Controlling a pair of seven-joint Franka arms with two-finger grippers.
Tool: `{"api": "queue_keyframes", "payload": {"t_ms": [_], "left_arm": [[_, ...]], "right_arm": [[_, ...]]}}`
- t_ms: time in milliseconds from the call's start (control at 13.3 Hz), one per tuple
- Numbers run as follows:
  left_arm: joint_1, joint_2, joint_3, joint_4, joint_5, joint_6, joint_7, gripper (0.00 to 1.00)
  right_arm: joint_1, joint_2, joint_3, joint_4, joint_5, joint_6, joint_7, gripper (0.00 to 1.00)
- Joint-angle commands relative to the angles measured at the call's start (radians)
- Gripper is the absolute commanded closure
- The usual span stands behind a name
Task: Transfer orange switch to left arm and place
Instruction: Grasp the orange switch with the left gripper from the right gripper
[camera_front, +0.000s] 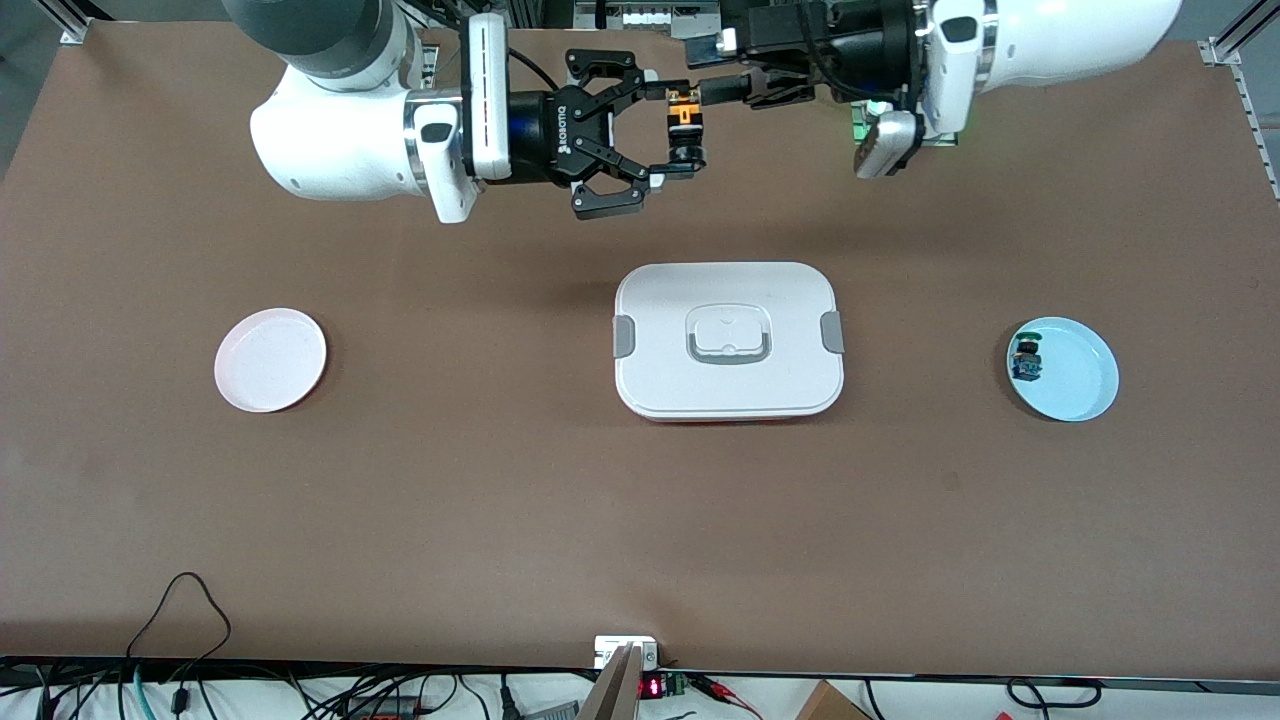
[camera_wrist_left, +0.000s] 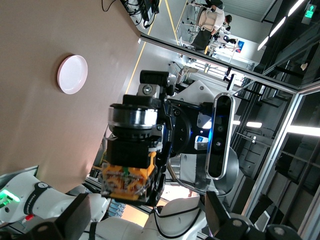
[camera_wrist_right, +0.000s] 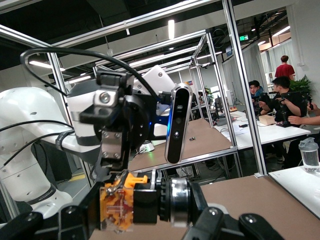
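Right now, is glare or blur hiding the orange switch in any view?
Front view: even light, soft shadows, orange switch small but clear between the two hands. Left wrist view: switch sharp, bright ceiling lights in the background, no glare on it. Right wrist view: switch sharp; the background is slightly washed out.

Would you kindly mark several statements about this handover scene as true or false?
1. The right gripper is shut on the orange switch, held in the air. True.
2. The left gripper is clamped on the switch. False: its jaws stand open beside the switch.
3. The box lies open with its lid off. False: the lid is on.
4. A small black component with blue and green parts lies on the blue plate. True.
5. The orange switch rests on the pink plate. False: nothing lies on that plate.
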Motion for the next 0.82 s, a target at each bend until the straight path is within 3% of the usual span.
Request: {"api": "queue_keyframes", "payload": {"t_ms": [0, 300, 749], "left_arm": [[0.015, 0.029, -0.013, -0.003, -0.026, 0.006, 0.129, 0.0], [0.024, 0.04, -0.011, -0.002, -0.026, 0.001, 0.137, 0.03], [0.044, 0.051, -0.007, 0.006, -0.023, 0.001, 0.148, 0.46]], "right_arm": [[0.018, -0.008, 0.0, -0.013, 0.038, 0.029, -0.028, 1.0], [0.021, -0.01, 0.0, -0.021, 0.047, 0.034, -0.028, 1.0], [0.021, -0.012, 0.0, -0.022, 0.047, 0.036, -0.028, 1.0]]}}
